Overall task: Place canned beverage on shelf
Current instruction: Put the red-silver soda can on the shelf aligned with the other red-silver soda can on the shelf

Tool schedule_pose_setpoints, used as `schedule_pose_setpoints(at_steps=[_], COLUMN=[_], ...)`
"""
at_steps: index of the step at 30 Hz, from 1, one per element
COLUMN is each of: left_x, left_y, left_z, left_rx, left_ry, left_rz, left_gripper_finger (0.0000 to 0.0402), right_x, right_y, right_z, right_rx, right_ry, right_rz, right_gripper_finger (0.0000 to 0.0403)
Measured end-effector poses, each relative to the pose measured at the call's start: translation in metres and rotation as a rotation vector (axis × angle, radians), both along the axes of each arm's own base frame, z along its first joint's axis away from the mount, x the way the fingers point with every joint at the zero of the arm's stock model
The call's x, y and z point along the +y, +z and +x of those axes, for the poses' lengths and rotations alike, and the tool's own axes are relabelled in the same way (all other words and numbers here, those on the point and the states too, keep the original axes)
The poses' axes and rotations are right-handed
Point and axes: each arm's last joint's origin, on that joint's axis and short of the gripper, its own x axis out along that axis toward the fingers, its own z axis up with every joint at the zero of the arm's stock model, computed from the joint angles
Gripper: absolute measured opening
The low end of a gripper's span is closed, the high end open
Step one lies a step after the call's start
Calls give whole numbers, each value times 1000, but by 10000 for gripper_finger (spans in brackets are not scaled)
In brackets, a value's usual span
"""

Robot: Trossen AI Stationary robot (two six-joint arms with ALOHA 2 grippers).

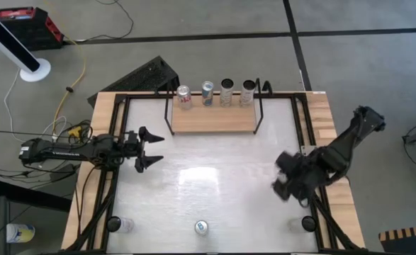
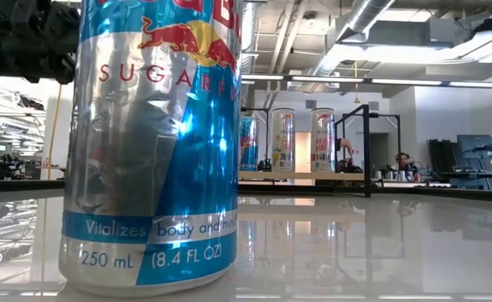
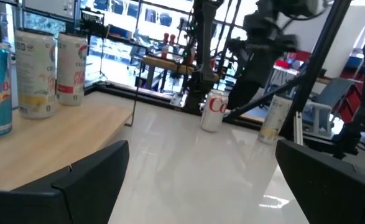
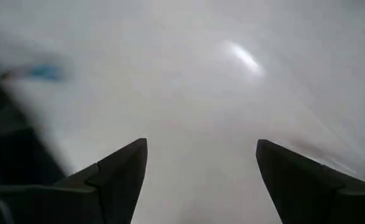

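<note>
The white tabletop (image 1: pixel 208 191) carries everything. At its far edge stands the shelf (image 1: pixel 213 120), a light-wood board in a black wire frame, with four cans in a row along its back: a red-and-white can (image 1: pixel 184 97), a blue can (image 1: pixel 207 93) and two pale cans (image 1: pixel 226 92) (image 1: pixel 247 92).

The left arm reaches in from the table's left side. The left gripper (image 1: pixel 151 149) hangs near the shelf's left end, jaws spread wide and holding nothing. The right gripper (image 4: pixel 201 168) is over the right part of the table, well apart from the shelf, jaws also wide and empty, with only bare tabletop between its fingers.

One of the remaining canned beverages, a Red Bull Sugarfree can (image 1: pixel 201 227), stands upright at the near edge of the table, about midway across, directly in front of the low camera. Neither gripper is touching it.

Judged step: the approach to the next can, with no grasp begun. The next move calls for one gripper to travel to the near edge, straddle the can, and close on its body without tipping it. The can then goes on the free front part of the board.
</note>
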Motion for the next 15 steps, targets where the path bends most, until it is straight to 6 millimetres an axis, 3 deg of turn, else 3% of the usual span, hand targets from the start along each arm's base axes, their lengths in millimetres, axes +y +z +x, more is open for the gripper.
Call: schedule_pose_setpoints(at_steps=[4, 8, 15], left_x=[0, 0, 0], left_y=[-3, -6, -7], left_z=[0, 1, 1], left_rx=[35, 63, 73], left_ry=[1, 4, 5], left_rz=[1, 16, 23], left_gripper_finger=[393, 393, 393], right_x=[-15, -16, -15], right_y=[-2, -12, -41], right_z=[-15, -11, -13], right_rx=[169, 167, 340], right_ry=[-257, -304, -395], right_rz=[-11, 33, -27], right_gripper_finger=[324, 324, 324])
